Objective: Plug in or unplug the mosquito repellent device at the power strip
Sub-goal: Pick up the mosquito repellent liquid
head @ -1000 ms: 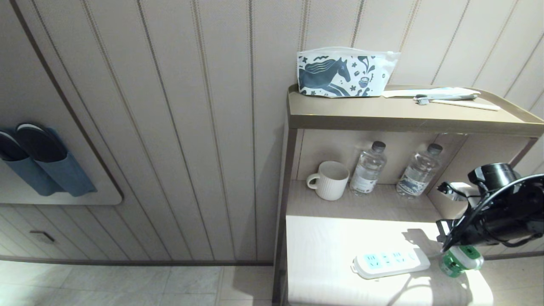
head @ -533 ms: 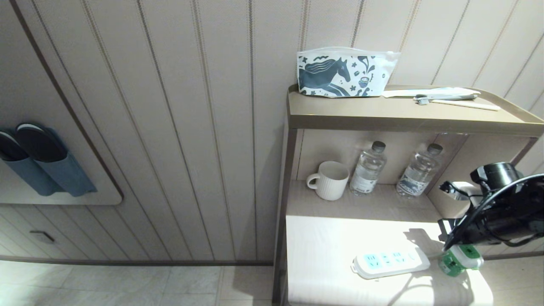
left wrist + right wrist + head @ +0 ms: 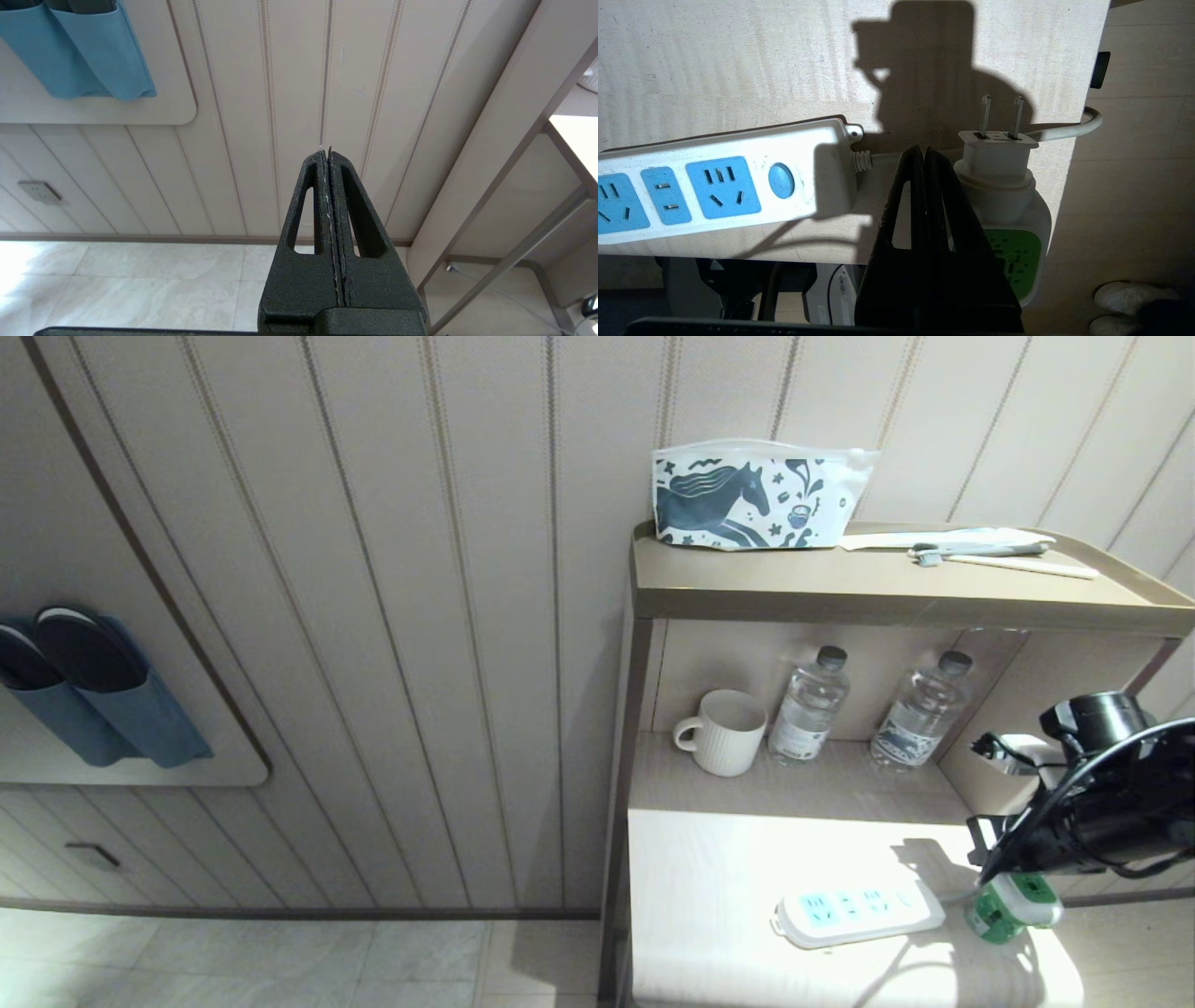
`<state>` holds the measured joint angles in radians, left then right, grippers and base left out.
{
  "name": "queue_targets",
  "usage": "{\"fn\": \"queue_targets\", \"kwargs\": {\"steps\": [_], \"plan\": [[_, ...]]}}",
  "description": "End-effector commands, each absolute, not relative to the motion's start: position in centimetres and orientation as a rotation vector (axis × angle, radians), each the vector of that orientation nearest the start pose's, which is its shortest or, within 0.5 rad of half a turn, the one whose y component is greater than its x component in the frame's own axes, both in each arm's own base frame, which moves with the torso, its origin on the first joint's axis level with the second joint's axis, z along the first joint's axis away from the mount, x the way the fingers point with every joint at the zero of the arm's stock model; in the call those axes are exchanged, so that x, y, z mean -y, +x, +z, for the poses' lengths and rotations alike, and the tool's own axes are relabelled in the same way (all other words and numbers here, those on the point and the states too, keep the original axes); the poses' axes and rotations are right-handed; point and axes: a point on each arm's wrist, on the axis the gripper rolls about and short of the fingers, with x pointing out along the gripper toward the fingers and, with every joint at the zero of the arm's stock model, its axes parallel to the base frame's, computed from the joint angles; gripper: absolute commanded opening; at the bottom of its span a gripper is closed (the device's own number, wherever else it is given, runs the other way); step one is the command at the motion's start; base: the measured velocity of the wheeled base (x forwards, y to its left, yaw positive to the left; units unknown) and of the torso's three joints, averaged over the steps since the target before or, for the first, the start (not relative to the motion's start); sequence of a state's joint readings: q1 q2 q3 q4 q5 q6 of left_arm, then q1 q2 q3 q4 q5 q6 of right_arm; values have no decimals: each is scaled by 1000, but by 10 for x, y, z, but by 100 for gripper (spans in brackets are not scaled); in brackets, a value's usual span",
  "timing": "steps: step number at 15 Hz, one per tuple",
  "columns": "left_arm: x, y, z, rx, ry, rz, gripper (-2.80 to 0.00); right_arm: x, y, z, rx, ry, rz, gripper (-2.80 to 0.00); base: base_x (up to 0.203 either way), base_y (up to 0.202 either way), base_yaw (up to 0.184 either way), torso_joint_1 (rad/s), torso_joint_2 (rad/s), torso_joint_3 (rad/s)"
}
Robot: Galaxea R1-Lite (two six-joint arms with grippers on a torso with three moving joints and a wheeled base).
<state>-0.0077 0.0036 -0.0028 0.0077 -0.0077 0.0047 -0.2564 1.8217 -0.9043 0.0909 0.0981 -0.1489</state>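
The mosquito repellent device point(image 3: 1008, 186) lies on its side at the right end of the pale tabletop point(image 3: 709, 868), its two metal prongs bare and pointing away from me. The power strip point(image 3: 724, 186) lies to its left, all its blue sockets unoccupied, its thin cord point(image 3: 1069, 129) running past the prongs. My right gripper point(image 3: 923, 150) is shut with nothing in it, its tip between the strip's end and the device; whether it touches the device I cannot tell. From the head camera it point(image 3: 982, 877) hangs just above the device point(image 3: 1013, 905) and strip point(image 3: 859, 913). My left gripper point(image 3: 327, 151) is shut, facing the wall.
A white mug point(image 3: 724, 733) and two water bottles point(image 3: 808, 709) point(image 3: 920, 714) stand on the shelf behind the tabletop. A patterned pouch point(image 3: 756, 495) and a toothbrush point(image 3: 980, 553) lie on the top shelf. Slippers in blue holders point(image 3: 84, 691) hang on the wall at left.
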Motion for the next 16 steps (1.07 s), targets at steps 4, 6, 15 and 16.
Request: {"fn": "queue_targets", "kwargs": {"steps": [4,6,15,16], "plan": [[0,-23,76,-8,5,-15,-280,61,286,121,-966,33,-44,-280,0,0,0,0,0,0],[0,-23,76,-8,5,-15,-280,55,281,129,-942,30,-39,-280,0,0,0,0,0,0],[0,-23,76,-8,5,-15,-280,23,200,157,-838,-23,30,-280,0,0,0,0,0,0],[0,-23,76,-8,5,-15,-280,21,188,161,-811,-28,29,-280,0,0,0,0,0,0]]}}
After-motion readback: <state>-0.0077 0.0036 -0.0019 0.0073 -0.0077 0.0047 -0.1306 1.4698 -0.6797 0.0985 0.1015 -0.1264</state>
